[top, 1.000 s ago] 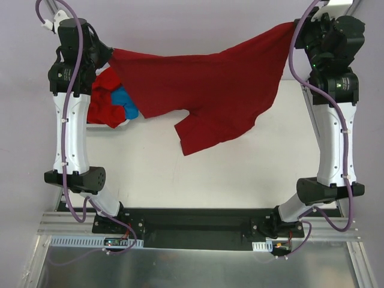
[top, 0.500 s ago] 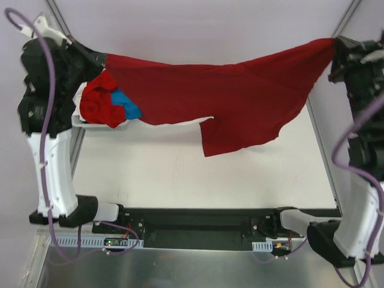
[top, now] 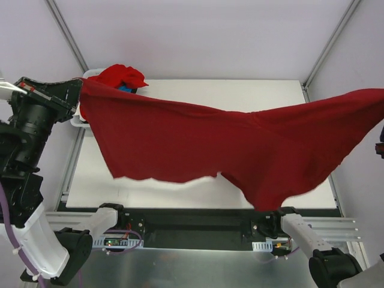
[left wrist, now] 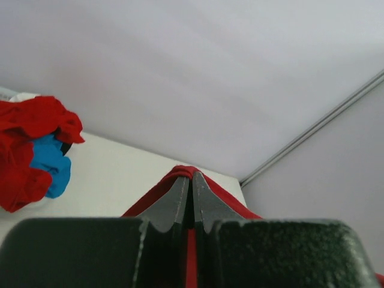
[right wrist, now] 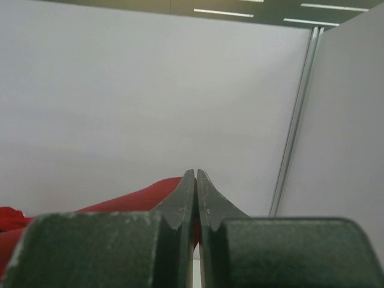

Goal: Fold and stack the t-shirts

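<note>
A deep-red t-shirt (top: 240, 147) hangs spread wide in the air over the table, stretched between both arms. My left gripper (top: 80, 89) is shut on its left corner; in the left wrist view the fingertips (left wrist: 192, 177) pinch a fold of red cloth (left wrist: 180, 173). My right gripper (right wrist: 196, 174) is shut on the other corner, with red cloth (right wrist: 120, 204) running off to its left; in the top view that corner reaches the right edge. More t-shirts lie bunched in a pile (top: 123, 76) at the back left, red with a bright blue one (left wrist: 51, 168) among them.
The pile sits in a white basket (top: 75, 120) at the table's back left corner. The white table (top: 240, 96) shows beyond the hanging shirt. Metal frame posts (top: 66, 33) rise at both back corners in front of a plain wall.
Both arms have risen and swung apart towards the camera. The red shirt has gone up with them and spread out, and now hangs over most of the table.
</note>
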You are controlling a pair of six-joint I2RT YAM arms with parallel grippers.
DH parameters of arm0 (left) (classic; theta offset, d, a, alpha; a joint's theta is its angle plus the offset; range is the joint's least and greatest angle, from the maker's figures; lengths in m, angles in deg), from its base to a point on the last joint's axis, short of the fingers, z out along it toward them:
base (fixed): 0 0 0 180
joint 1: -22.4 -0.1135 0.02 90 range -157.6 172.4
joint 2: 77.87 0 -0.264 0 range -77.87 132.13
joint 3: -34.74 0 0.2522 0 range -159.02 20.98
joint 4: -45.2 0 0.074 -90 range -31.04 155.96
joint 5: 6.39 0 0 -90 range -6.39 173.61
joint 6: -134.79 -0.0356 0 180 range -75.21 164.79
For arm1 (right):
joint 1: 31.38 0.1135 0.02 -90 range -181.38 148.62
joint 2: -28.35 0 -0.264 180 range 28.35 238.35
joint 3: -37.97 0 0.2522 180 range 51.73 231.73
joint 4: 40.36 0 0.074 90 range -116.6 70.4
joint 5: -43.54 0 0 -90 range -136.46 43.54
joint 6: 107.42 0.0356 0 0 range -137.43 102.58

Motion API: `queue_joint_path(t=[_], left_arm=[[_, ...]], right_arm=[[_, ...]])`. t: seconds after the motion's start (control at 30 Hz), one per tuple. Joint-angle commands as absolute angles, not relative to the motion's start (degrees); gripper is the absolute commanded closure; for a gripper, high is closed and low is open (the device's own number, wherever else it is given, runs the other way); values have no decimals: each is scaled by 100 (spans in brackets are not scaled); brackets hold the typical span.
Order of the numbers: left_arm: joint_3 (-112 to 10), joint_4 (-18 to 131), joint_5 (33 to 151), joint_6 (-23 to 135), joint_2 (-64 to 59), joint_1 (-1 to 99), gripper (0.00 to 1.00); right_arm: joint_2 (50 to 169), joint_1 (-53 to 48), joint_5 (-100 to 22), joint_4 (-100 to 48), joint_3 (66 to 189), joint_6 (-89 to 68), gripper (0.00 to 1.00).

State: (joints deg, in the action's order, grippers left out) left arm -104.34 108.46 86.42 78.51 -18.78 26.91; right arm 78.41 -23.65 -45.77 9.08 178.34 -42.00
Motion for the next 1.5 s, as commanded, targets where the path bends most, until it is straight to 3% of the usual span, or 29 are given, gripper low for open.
queue_joint_path(t=[0.0, 0.37, 0.63, 0.93, 1.13, 1.47], left_arm=[[-10172, 11003, 8528, 7828, -1521, 2680, 100], [-10495, 10335, 8774, 7872, 675, 2680, 100], [-13237, 9696, 9046, 8283, 3566, 2645, 100], [-12791, 8225, 9301, 8523, 3165, 2600, 100], [-11651, 8225, 9477, 8259, 2093, 2600, 100], [-6573, 7744, 9987, 7609, -112, 2635, 100]], right_arm=[[8310, -2373, -4516, 1058, 17470, -4344, 99], [10225, -2408, -4224, -110, 17003, -4616, 99], [12894, -2768, -3961, -769, 19424, -4090, 99], [12276, -2777, -3864, -1306, 19333, -4159, 99], [10967, -2768, -3881, -1025, 17999, -4335, 99], [8488, -2760, -3530, -586, 13079, -4055, 99]])
